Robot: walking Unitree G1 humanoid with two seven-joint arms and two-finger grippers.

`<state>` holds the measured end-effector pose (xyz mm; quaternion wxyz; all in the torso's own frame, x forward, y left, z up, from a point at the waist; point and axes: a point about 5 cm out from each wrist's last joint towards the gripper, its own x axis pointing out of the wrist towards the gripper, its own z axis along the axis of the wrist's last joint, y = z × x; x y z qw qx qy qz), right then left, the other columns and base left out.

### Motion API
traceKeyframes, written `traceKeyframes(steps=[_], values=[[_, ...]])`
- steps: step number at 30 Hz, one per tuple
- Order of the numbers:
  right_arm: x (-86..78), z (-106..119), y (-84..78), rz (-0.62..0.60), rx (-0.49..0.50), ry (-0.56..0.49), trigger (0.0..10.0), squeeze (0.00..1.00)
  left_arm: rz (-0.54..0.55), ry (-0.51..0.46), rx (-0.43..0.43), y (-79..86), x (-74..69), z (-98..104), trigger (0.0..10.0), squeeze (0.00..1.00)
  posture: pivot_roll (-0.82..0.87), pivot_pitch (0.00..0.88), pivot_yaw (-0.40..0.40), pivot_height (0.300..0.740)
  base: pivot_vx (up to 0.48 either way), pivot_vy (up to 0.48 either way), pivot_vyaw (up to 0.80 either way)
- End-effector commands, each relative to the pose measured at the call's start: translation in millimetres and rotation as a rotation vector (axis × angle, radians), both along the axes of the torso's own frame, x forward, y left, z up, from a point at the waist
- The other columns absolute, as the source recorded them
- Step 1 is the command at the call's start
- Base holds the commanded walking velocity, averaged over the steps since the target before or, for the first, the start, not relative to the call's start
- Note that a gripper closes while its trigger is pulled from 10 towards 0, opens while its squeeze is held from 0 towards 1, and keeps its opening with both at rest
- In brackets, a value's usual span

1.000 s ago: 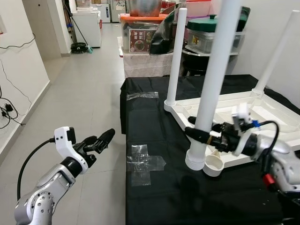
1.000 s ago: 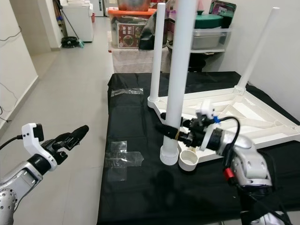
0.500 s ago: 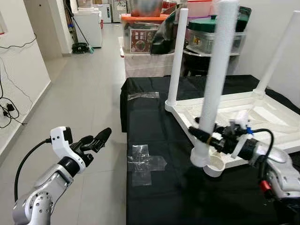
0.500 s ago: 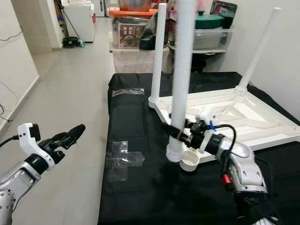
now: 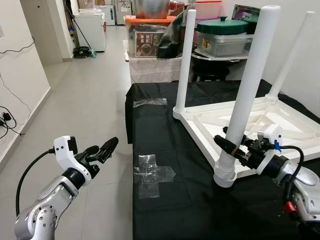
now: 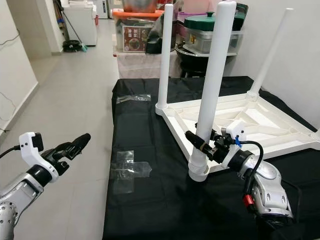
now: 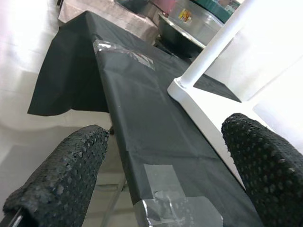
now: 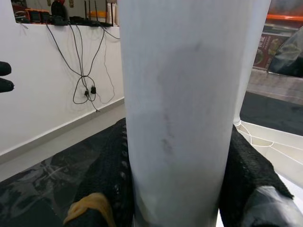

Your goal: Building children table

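The right pincer (image 5: pixel 231 149) grips a white table leg (image 5: pixel 246 105) standing nearly upright, base on the corner socket of the upturned tabletop (image 5: pixel 280 120). The left pincer (image 5: pixel 102 150), fingers parted, hovers off the worktop (image 5: pixel 170 200), well apart from that leg

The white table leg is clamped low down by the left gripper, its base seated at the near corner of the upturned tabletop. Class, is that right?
Not quite: the right gripper clamps the white table leg, as the left eye view shows. Its base does sit at the near corner of the upturned tabletop.
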<state>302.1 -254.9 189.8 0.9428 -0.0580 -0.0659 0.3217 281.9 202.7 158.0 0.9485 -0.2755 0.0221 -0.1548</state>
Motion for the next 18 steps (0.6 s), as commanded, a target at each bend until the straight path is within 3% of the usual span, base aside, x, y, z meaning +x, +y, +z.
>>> traceKeyframes(steps=[1, 9, 18], values=[[-0.5, 0, -2.9, -0.015, -0.006, -0.009, 0.0, 0.0, 0.012, -0.003, -0.004, 0.3, 1.3, 0, 10.0, 0.0, 0.05, 0.0, -0.02, 0.74, 0.0, 0.0, 0.0], [-1.1, -8, -7.2, -0.052, 0.013, 0.002, 0.0, 0.0, 0.018, 0.001, -0.009, 1.5, 0.2, -1, 10.0, 0.0, 0.05, 0.0, -0.02, 0.74, 0.0, 0.0, 0.0], [-2.4, -24, -23.2, -0.149, 0.138, 0.055, 0.0, 0.0, 0.019, 0.0, -0.019, 2.5, 1.5, 1, 10.0, 0.0, 0.05, 0.0, -0.014, 0.74, 0.0, 0.0, 0.0]])
